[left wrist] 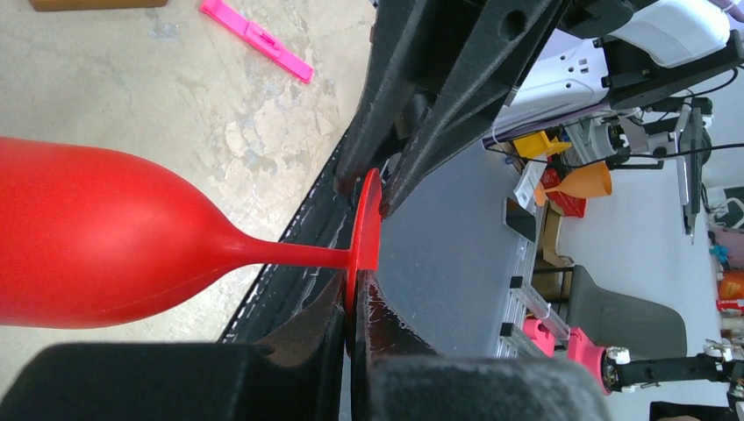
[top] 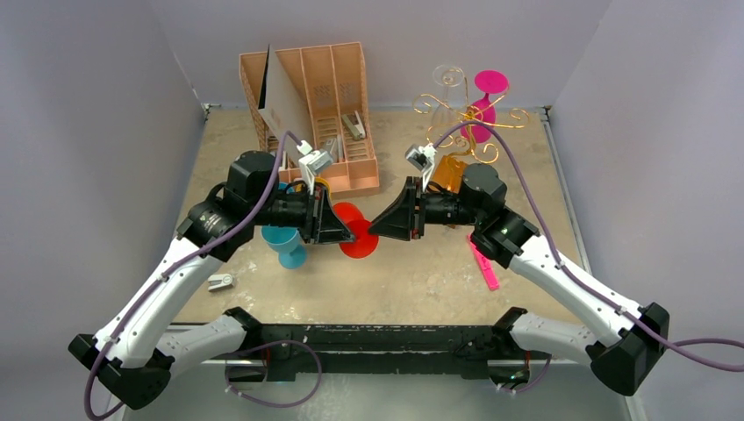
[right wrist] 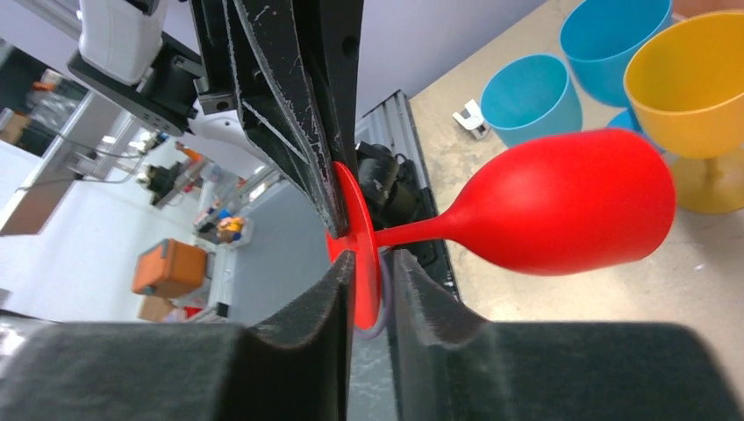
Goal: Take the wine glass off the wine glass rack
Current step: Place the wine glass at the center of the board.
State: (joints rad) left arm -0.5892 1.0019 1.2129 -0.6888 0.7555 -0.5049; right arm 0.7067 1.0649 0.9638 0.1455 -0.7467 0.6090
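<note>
Left wrist: left gripper (left wrist: pixel 354 296) pinches wine glass (left wrist: pixel 105 232); no label visible.

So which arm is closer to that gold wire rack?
The right. The right arm is just in front of the rack; the left arm is off to its left, beyond the red glass.
</note>
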